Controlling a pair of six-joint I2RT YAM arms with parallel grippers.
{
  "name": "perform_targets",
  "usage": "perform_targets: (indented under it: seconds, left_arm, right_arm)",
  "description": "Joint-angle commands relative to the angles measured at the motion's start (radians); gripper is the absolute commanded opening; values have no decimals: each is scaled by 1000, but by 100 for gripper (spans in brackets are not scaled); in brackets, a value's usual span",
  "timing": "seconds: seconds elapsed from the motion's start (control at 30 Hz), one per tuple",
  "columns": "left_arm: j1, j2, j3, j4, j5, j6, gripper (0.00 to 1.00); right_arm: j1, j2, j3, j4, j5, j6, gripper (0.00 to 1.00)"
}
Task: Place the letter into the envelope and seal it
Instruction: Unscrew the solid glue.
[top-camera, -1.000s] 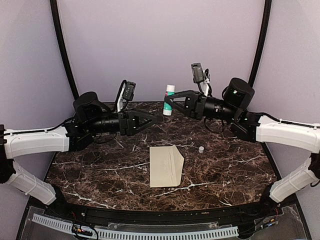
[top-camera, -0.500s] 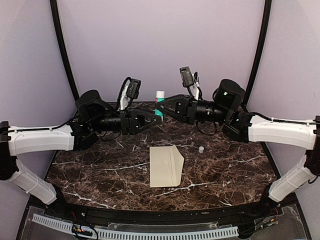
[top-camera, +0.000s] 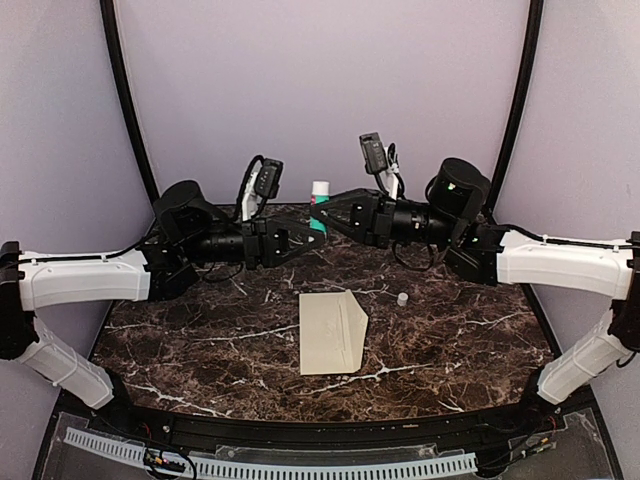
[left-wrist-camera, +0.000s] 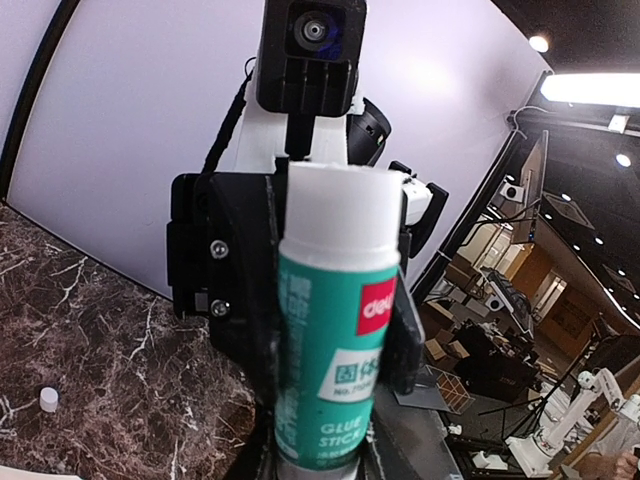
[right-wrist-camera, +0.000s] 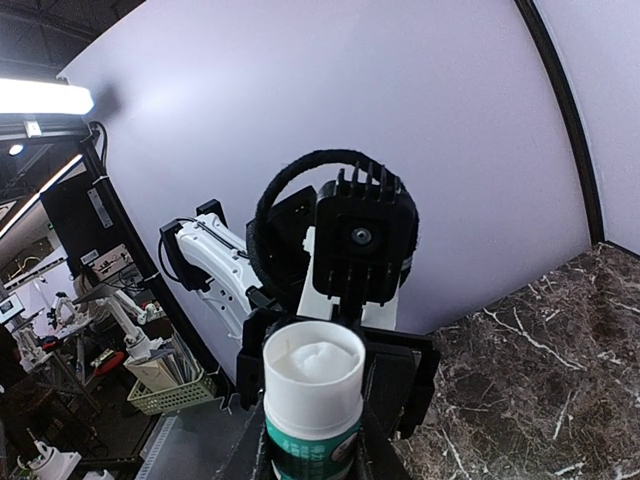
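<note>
Dark marble table (top-camera: 200, 345), lilac backdrop (top-camera: 320, 90), cream envelope (top-camera: 330, 335)

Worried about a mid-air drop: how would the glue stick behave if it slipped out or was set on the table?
The glue stick is a smooth round tube, so lying on the table it would probably roll. Standing, it looks tall and narrow, likely tippy. Its top is uncapped, so exposed glue might smear.

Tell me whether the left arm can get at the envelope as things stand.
Probably not at once. Nothing covers the envelope, but the left gripper is up in the air, straddling the glue stick that the right gripper holds. It would have to back off first.
</note>
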Motion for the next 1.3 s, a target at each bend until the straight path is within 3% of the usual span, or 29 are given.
perform_targets:
  seconds: [0.0, 0.27, 0.5, 0.83, 1.07, 1.27]
  left_arm:
    - [-2, -5, 13, 24, 12, -5, 21]
    - [-3, -20, 11, -57, -39, 46, 9]
    - [-3, -61, 31, -255, -262, 173, 2]
    - [-16, -89, 55, -493, -581, 267, 0]
    - [-19, -112, 44, -564, -781, 259, 0]
    - [-21, -112, 34, -571, -780, 258, 0]
  right_arm:
    - [6, -9, 28, 43, 5, -9, 0]
    - [8, -12, 25, -8, 76, -32, 0]
    - [60, 1, 76, -191, 284, -136, 0]
    - [171, 111, 196, -386, 621, -208, 0]
    - [233, 172, 259, -467, 833, -207, 0]
    - [236, 182, 277, -492, 847, -176, 0]
